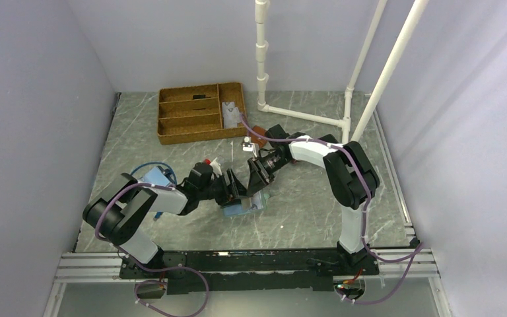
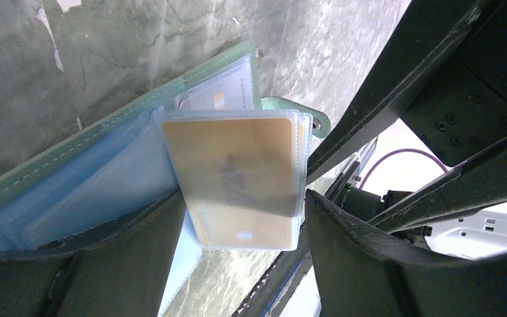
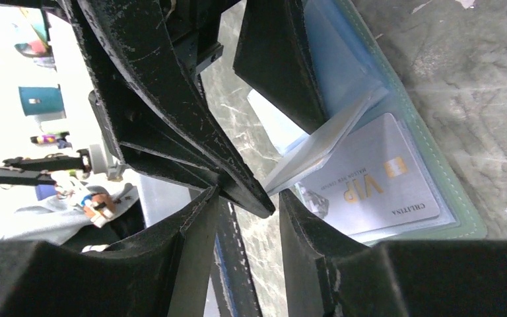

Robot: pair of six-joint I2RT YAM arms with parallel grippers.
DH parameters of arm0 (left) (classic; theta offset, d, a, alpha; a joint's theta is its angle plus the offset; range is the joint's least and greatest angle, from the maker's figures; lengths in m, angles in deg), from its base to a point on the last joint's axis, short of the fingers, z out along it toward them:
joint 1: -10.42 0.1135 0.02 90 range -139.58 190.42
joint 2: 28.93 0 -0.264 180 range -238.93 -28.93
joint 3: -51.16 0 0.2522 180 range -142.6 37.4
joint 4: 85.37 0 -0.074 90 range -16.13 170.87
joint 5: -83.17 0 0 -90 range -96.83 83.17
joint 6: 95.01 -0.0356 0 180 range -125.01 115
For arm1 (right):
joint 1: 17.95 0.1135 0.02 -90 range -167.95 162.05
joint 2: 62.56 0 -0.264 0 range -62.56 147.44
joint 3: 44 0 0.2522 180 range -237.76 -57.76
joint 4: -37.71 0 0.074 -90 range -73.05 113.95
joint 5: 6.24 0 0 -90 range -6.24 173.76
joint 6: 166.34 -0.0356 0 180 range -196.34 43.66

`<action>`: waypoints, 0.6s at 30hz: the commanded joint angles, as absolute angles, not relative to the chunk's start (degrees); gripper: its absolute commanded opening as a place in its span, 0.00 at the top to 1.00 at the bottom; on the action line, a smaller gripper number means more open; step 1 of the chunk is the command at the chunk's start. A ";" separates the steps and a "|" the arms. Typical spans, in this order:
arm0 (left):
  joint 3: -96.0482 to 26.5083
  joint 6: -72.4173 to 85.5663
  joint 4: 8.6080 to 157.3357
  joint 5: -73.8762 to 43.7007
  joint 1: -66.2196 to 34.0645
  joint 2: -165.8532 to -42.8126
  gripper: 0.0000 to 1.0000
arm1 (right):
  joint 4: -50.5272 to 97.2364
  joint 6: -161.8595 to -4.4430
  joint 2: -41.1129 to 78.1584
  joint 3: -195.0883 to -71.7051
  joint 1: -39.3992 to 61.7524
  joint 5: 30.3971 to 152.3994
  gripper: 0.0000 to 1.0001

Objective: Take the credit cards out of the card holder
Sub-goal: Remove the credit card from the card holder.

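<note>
The card holder (image 1: pixel 241 209) lies open on the table between my two grippers. In the left wrist view its greenish edge (image 2: pixel 138 99) frames blue plastic sleeves, and a tan credit card (image 2: pixel 237 175) sits in a clear sleeve that stands up. My left gripper (image 2: pixel 244 218) is open, its jaws either side of that sleeve, one finger (image 2: pixel 119 257) resting on the blue sleeves. My right gripper (image 3: pixel 247 205) is open just beside the holder, with a left fingertip (image 3: pixel 237 185) poking between its jaws. A whitish-grey VIP card (image 3: pixel 376 178) lies in a flat sleeve.
A wicker tray (image 1: pixel 198 125) stands at the back with a grey card (image 1: pixel 232 109) in its right compartment. A white pipe frame (image 1: pixel 304 116) stands back right. A plain light blue piece with a blue cable (image 1: pixel 155 177) lies by the left arm. A small brown wallet (image 1: pixel 259 129) lies behind the right gripper.
</note>
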State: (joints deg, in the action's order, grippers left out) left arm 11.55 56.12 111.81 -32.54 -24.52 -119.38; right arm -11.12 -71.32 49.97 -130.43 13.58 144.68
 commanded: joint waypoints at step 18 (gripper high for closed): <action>17.81 56.62 120.92 -36.16 -20.72 -121.94 0.39 | -10.99 -67.37 49.71 -131.33 11.97 141.22 0.55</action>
State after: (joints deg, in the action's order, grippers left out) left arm 15.71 57.25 119.04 -35.08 -21.92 -119.82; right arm -9.61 -71.30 51.00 -130.27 12.27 142.00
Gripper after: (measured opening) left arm 0.614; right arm 0.447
